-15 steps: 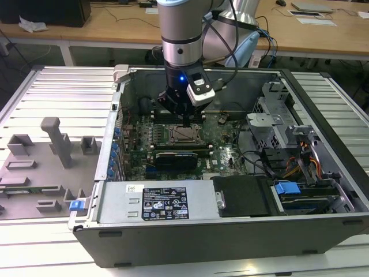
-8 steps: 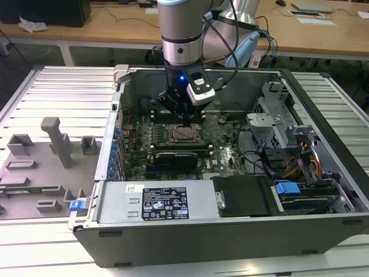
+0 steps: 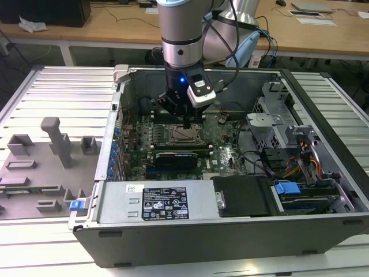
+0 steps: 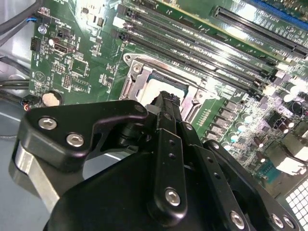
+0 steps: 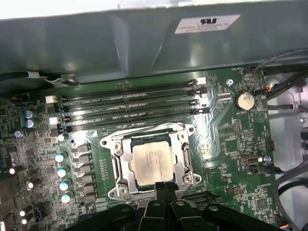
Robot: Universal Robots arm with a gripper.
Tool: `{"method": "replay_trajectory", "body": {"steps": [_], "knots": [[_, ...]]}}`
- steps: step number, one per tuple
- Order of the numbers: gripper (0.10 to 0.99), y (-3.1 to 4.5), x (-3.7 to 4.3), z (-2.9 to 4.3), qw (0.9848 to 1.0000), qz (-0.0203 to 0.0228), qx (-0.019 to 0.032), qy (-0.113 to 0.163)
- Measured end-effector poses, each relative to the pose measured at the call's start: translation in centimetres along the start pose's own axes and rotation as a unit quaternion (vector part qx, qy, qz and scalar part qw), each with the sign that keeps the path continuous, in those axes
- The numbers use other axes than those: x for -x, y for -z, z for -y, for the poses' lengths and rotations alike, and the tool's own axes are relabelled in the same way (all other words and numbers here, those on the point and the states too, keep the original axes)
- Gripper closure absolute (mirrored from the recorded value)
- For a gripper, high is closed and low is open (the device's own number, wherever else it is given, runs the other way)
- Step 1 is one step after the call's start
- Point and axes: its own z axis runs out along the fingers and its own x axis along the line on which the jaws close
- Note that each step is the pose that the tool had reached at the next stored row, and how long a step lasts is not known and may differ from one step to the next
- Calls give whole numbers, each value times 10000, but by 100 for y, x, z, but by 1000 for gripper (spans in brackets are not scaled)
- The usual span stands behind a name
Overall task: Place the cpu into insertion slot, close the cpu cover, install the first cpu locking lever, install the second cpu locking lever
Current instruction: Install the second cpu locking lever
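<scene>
Hand (image 5: 165, 186) fingers are seen pressed together, empty, at the cpu cover's (image 5: 179, 166) edge (lowered over the seated cpu (image 5: 151, 161)), apparently positioned to work the locking hardware.

The open case (image 3: 230, 144) was viewed from above and off the arm in the exterior view. The socket (image 5: 151, 163) was seen close, downward, in both wrist views.

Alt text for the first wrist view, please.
The cpu sits in the insertion slot with the cpu cover closed flat around it, on a green motherboard. The gripper hangs at the socket's edge, across from the memory slots.
</scene>
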Motion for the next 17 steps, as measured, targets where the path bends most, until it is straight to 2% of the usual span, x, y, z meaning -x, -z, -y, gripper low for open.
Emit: {"method": "replay_trajectory", "body": {"steps": [5,10,15,16,17], "knots": [[980,-1,8,59,10000,0,0,0],[980,-3,26,183,10000,-1,8,-1],[980,-5,38,266,10000,-4,24,-3],[980,-6,39,272,10000,-18,22,-3],[980,-9,39,276,10000,-83,15,-2]]}}
